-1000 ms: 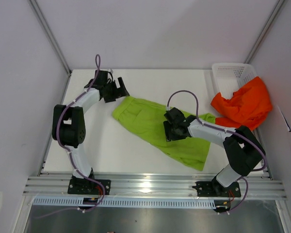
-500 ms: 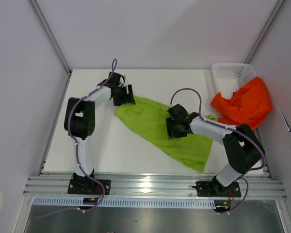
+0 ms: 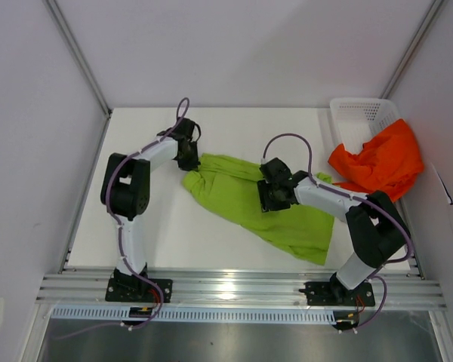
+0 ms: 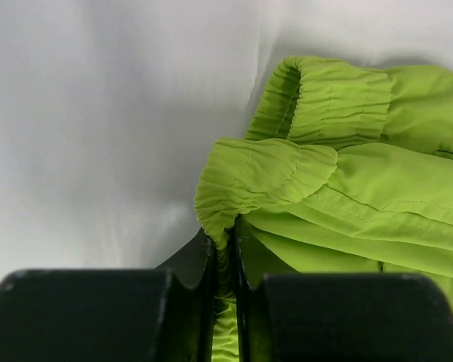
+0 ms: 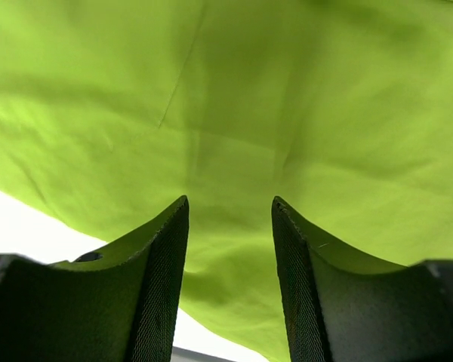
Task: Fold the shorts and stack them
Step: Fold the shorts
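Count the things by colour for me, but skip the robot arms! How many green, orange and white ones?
green shorts: 1
orange shorts: 1
white basket: 1
Total: 3

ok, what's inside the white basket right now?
The orange-red shorts lie bunched over the near end of the white basket, partly hanging past its rim. The far end shows only bare mesh. Whatever is under the cloth is covered.

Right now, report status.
Left gripper shut on green shorts at waistband. Right gripper open over them. Orange shorts draped over basket.
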